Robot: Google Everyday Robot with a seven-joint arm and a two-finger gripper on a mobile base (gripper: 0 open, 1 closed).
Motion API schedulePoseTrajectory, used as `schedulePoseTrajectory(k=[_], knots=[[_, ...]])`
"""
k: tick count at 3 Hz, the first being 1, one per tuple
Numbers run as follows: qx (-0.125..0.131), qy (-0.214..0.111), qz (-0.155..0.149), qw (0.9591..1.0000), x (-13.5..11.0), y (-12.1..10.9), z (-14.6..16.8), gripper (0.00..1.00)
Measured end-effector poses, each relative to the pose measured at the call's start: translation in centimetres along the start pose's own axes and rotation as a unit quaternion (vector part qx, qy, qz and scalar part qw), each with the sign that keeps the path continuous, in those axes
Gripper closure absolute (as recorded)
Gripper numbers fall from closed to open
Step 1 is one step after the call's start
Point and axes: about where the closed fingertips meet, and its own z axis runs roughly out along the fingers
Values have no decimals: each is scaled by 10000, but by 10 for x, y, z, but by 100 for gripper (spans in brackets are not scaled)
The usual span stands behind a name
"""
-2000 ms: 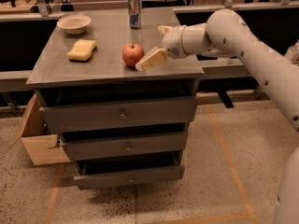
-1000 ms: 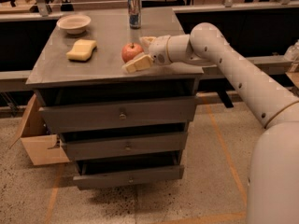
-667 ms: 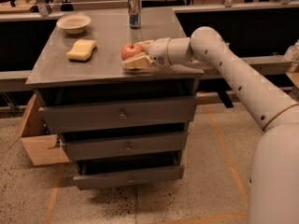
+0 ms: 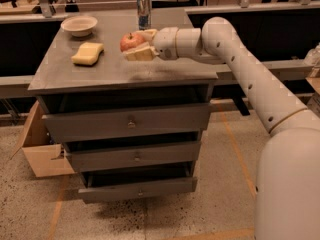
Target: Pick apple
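Observation:
The apple is round and red with a yellowish patch. It sits between the two tan fingers of my gripper, which is shut on it. The gripper holds the apple a little above the grey cabinet top, near the middle and just in front of the drink can. My white arm reaches in from the right. The apple's right side is hidden by the fingers.
A yellow sponge lies on the left of the top, and a shallow bowl stands at the back left. The cabinet has three drawers, the lower ones slightly open. A cardboard box stands on the floor to the left.
My gripper moved left from beside the apple, closed around it, and has raised it slightly up and back from the table top.

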Motion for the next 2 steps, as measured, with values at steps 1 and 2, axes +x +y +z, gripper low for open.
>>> schedulePoseTrajectory(k=[1,2], knots=[[-48,-278,-172,9995,-57,-12,-14,100],[-49,-278,-172,9995,-57,-12,-14,100]])
